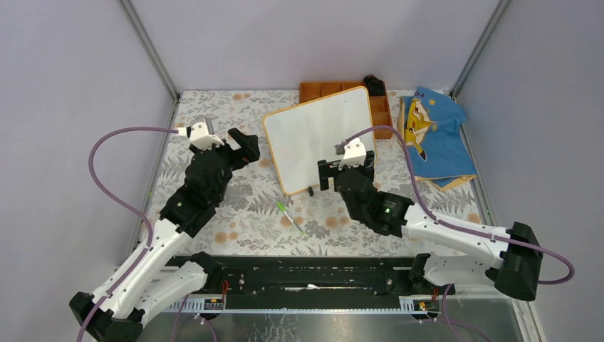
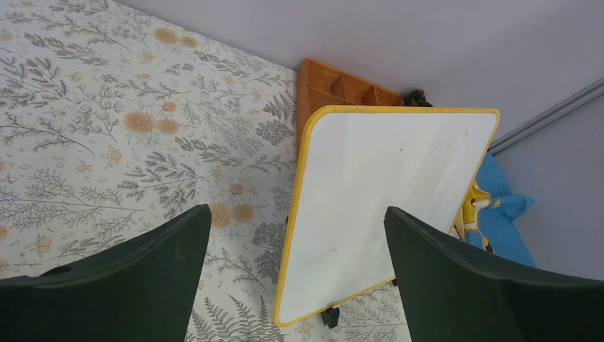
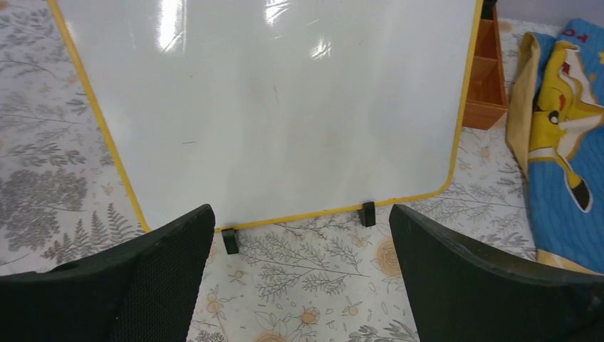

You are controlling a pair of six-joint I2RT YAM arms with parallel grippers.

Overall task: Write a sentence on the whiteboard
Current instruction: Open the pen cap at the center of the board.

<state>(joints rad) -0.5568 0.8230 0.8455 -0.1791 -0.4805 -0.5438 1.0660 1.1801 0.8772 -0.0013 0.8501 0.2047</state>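
Just beyond the arm bases, a green marker (image 1: 285,209) lies loose on the floral table cover (image 1: 214,107), between the two arms and apart from both. The right gripper (image 1: 346,165) hangs just in front of the whiteboard (image 1: 320,135), its jaws spread wide and holding nothing. The left gripper (image 1: 241,148), off to the board's left side, is likewise wide open and empty. The board stands propped on small black feet (image 3: 230,241), tilted back with its face toward the arms, probably so a pen tip can reach it. Its yellow-orange frame encloses a blank surface: faint specks and glare, but no writing, so the task looks unstarted and the marker must be picked up first. Behind it sits an orange compartment tray (image 1: 320,90), and to the right a blue cloth (image 1: 434,139) printed with a yellow cartoon figure. The lettering at the cloth's edge is too cut off to read.
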